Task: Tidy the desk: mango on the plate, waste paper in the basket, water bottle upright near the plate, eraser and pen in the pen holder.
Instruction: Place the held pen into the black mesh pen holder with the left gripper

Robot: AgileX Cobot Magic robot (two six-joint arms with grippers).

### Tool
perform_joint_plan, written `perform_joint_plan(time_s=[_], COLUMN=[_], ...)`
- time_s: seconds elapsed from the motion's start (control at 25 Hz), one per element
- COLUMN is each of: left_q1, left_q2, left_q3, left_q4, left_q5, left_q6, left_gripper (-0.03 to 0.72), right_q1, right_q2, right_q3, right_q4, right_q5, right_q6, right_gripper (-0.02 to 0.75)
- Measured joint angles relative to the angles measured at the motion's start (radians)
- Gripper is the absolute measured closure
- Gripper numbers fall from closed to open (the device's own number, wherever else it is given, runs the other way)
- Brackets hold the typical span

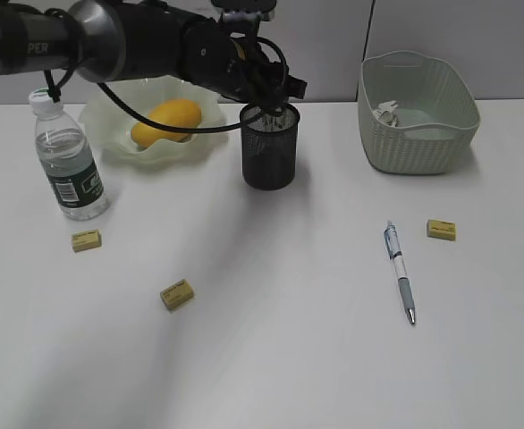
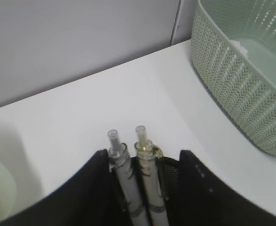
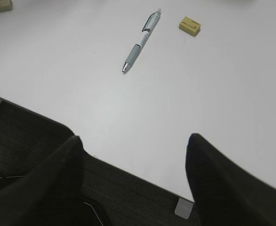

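Note:
My left gripper (image 1: 266,94) hovers over the black mesh pen holder (image 1: 269,150). Two pens (image 2: 121,169) stand side by side between its fingers, inside the holder (image 2: 172,172). The jaws are apart, with mesh showing between the right pen and the right finger. A third pen (image 1: 400,271) lies on the desk (image 1: 271,357) at the right, also in the right wrist view (image 3: 142,41). Three yellow erasers (image 1: 87,239) (image 1: 177,294) (image 1: 441,230) lie loose. The mango (image 1: 165,122) is on the plate (image 1: 119,150). The water bottle (image 1: 68,161) stands upright beside it. Waste paper (image 1: 387,112) is in the basket (image 1: 418,134). My right gripper (image 3: 134,137) is open and empty over the desk's front edge.
The basket (image 2: 241,89) sits just right of the pen holder, near the back wall. The left arm stretches across the plate and bottle at the back left. One eraser (image 3: 190,26) lies close to the loose pen.

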Motion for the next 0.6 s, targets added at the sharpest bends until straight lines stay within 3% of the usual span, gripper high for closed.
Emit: perform_joint_plan(time_s=[0.28, 0.6], left_q1=[0.0, 0.0], left_q2=[-0.038, -0.141], left_q3=[0.0, 0.0], left_q4=[0.0, 0.0], left_q5=[0.053, 0.25], left_q6=[0.0, 0.0], left_gripper=[0.298, 0.295], right_q1=[0.0, 0.0], right_q2=[0.0, 0.0], right_q3=[0.0, 0.0], right_q4=[0.0, 0.0], right_q5=[0.0, 0.0], right_q6=[0.0, 0.0], right_gripper=[0.205, 0.205])
